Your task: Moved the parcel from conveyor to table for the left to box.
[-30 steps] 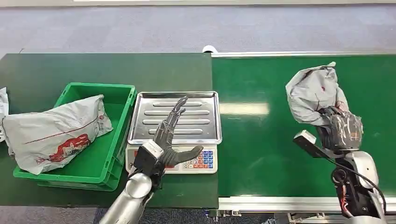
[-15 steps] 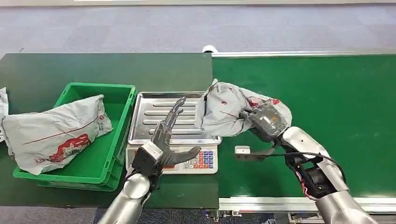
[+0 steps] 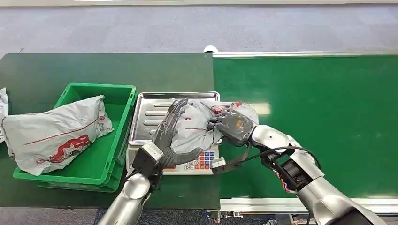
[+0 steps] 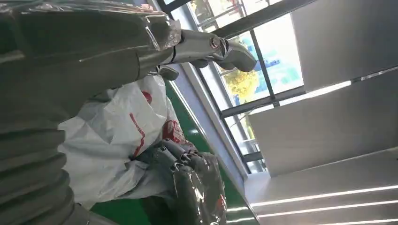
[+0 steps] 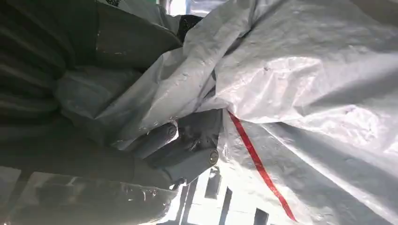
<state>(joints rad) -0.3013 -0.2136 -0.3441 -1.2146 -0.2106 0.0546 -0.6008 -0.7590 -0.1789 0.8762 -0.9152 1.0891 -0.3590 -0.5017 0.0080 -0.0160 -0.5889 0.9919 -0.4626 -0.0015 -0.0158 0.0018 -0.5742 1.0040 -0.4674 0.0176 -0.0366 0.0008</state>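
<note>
A crumpled grey parcel (image 3: 197, 123) with red print lies on the steel tray (image 3: 150, 105) of the scale, beside the conveyor (image 3: 328, 117). My right hand (image 3: 233, 125) grips the parcel's right side, fingers dug into the plastic; the right wrist view shows those fingers (image 5: 183, 150) pinching a fold of the parcel (image 5: 305, 93). My left hand (image 3: 168, 138) hovers over the tray's front with fingers spread, the parcel lying against its fingers and thumb. In the left wrist view the parcel (image 4: 117, 136) sits just past my left hand (image 4: 70, 56), with my right hand (image 4: 197, 187) behind it.
A green bin (image 3: 119, 89) stands left of the scale on the dark green table (image 3: 94, 68), holding another grey parcel (image 3: 56, 131) that hangs over its left rim. The scale's keypad (image 3: 202, 161) faces me. A white scrap (image 3: 2, 101) lies at the far left.
My right arm swung left from the conveyor, carrying the parcel across and down onto the scale tray against my left hand. The left hand stayed in place.
</note>
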